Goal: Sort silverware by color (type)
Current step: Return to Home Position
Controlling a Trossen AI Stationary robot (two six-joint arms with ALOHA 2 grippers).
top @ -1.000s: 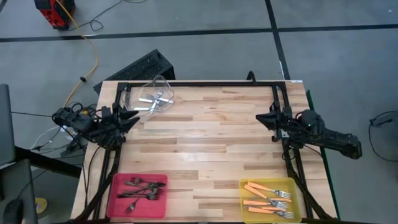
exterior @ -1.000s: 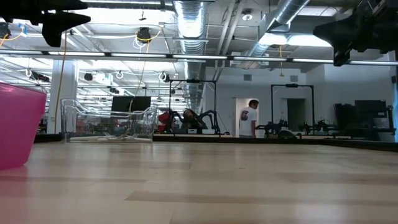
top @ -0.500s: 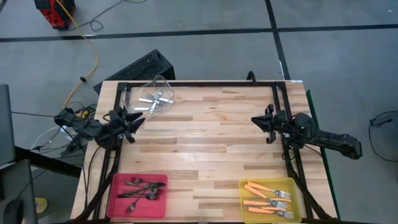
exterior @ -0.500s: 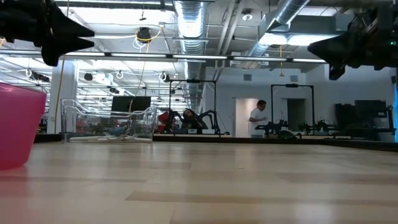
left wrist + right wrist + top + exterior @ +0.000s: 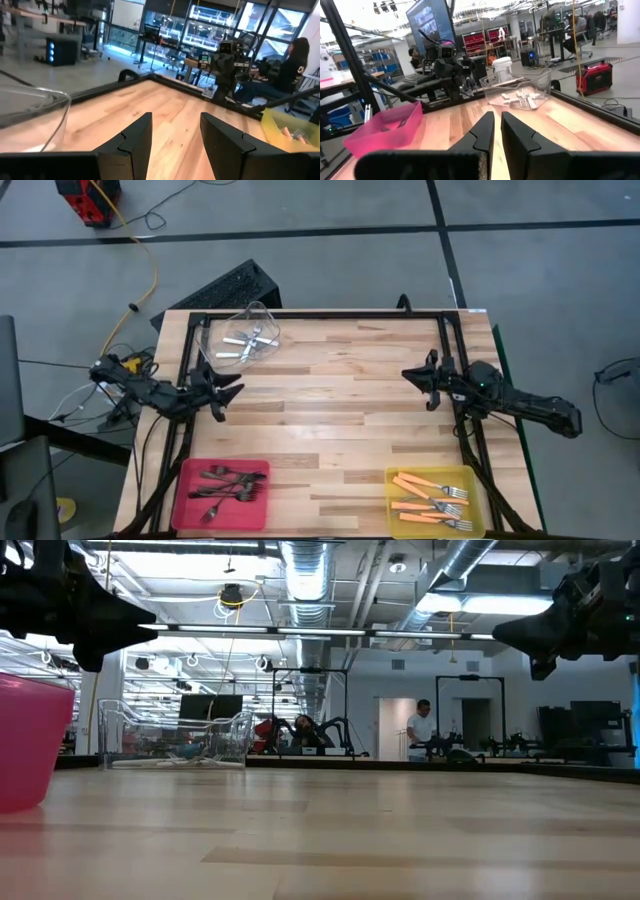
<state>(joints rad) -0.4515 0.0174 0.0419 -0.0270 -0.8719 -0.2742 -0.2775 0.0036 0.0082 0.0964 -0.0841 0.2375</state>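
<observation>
While hovering above wooden table (image 5: 340, 415) — left tool (image 5: 226, 392) spread | right tool (image 5: 429, 376) closed | person (image 5: 422, 730) beyond

**Four cameras on one tabletop**

High view: straight down from well above, taking in the whole tabletop (image 5: 340, 410). Low view: at surface height, facing level across the wood into the room behind. Left wrist view: forward past the left hand (image 5: 176, 117), across to the right arm (image 5: 227, 70). Right wrist view: forward past the right hand (image 5: 497, 115), across to the left arm (image 5: 447, 67). Shared by high, low and right wrist views: pink bin (image 5: 30, 740), clear bin (image 5: 175, 735).
</observation>
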